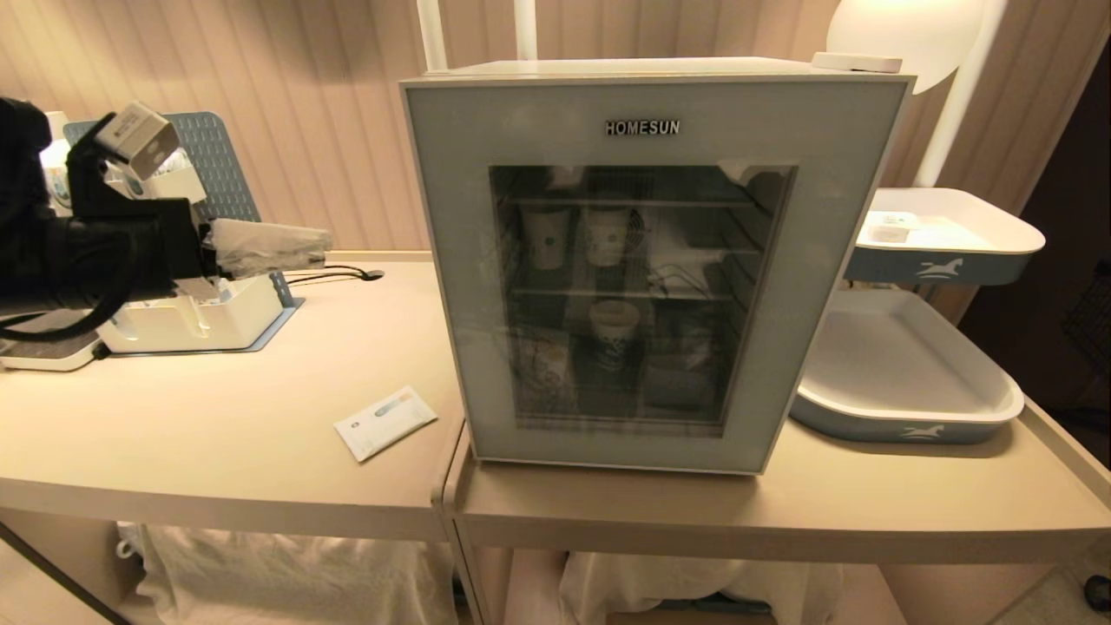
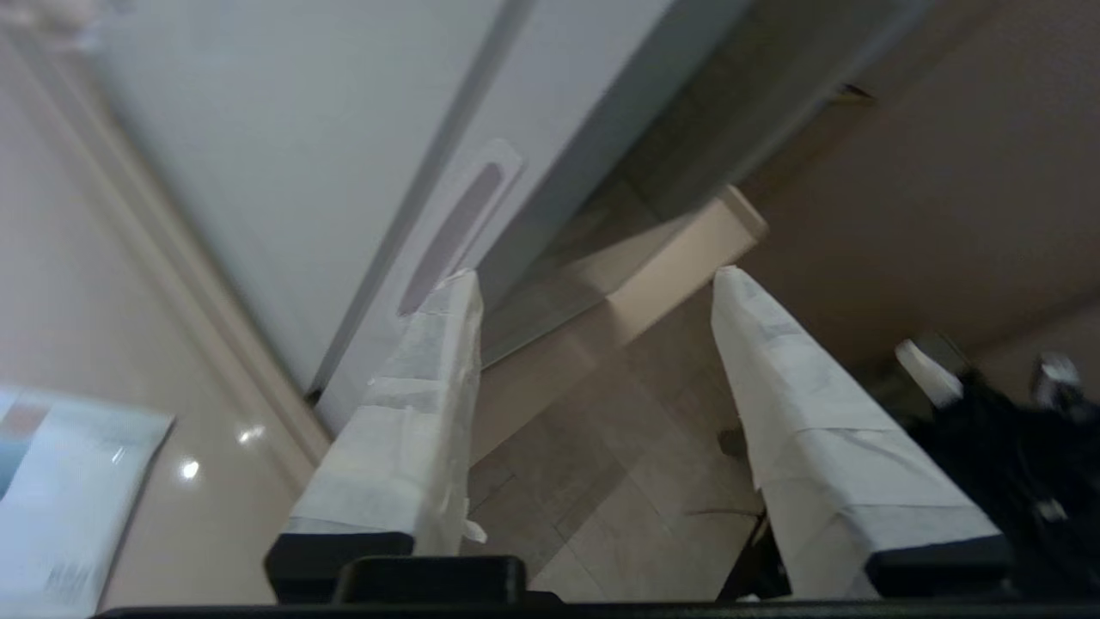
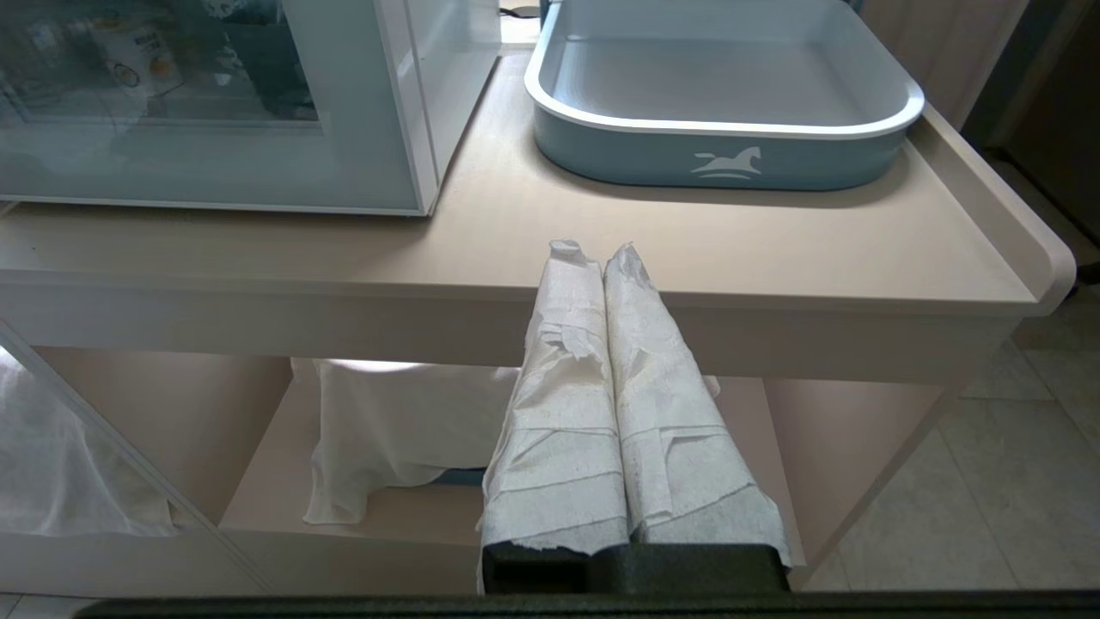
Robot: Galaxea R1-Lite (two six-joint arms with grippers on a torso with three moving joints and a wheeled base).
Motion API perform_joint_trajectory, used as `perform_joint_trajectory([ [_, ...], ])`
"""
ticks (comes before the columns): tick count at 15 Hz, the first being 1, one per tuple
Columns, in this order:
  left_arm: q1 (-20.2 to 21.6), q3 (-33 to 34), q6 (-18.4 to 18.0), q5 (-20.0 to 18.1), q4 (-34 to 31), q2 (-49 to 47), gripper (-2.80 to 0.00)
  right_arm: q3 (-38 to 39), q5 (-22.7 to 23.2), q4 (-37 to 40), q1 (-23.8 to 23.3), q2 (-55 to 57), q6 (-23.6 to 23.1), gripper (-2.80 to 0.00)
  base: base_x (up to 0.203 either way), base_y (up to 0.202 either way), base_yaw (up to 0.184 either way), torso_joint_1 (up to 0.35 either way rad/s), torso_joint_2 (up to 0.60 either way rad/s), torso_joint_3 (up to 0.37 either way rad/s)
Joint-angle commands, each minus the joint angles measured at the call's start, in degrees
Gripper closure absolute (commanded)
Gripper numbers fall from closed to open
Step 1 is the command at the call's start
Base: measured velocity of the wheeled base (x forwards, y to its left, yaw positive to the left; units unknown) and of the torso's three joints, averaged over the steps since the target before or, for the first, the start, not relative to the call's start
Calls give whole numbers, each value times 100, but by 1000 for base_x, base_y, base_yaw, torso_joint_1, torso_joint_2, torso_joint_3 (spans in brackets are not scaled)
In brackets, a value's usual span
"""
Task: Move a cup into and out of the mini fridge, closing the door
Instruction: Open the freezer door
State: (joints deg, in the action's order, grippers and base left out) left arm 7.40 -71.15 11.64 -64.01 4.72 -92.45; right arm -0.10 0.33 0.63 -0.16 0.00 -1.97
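A smooth beige table (image 1: 217,434) with rounded edges is seen to carry the mini fridge (image 1: 608,69), a boxy white cabinet standing at the middle of the head view. Its door (image 1: 451,260), a flat pale blue-grey frame round a dark glass window, is shut, and "HOMESUN" is printed in dark capitals along its top. Behind the glass, wire shelves are made out, with tall white paper cups (image 1: 612,325) bearing blue-green patterns; the small yogurt-style cup can be dimly picked out below them. To the right of the fridge a rounded blue-and-white tray (image 1: 903,425) marked with a white horse is set on the table, and a second like it is raised behind. A flat white sachet (image 1: 384,422) with small illegible print lies on the tabletop left of the fridge. The left gripper (image 2: 593,288), its fingers wrapped in white crinkled tape, is held with its jaws standing well apart and nothing between them, beside the fridge's white side wall. The right gripper (image 3: 593,258), wrapped likewise, is kept in front of the table's front edge with its fingers pressed together, empty.
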Motion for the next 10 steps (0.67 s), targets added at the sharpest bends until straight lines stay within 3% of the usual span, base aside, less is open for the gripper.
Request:
perform_joint_trajectory([
  [1,8,231,-30,-716,1022,-632,-280,1,2,-2,-2,-9,-5,0,0,0,0,0,0,0],
  [5,-417,884,-88,-1226,3327,-1416,-280,1,2,7,6,-9,-5,0,0,0,0,0,0,0],
  [8,-975,1134,-77,-1207,4710,-2046,-280,10,2,16,7,-9,-13,0,0,0,0,0,0,0],
  [10,-1232,1142,-64,-1106,5172,-2370,-280,10,2,16,7,-9,-13,0,0,0,0,0,0,0],
])
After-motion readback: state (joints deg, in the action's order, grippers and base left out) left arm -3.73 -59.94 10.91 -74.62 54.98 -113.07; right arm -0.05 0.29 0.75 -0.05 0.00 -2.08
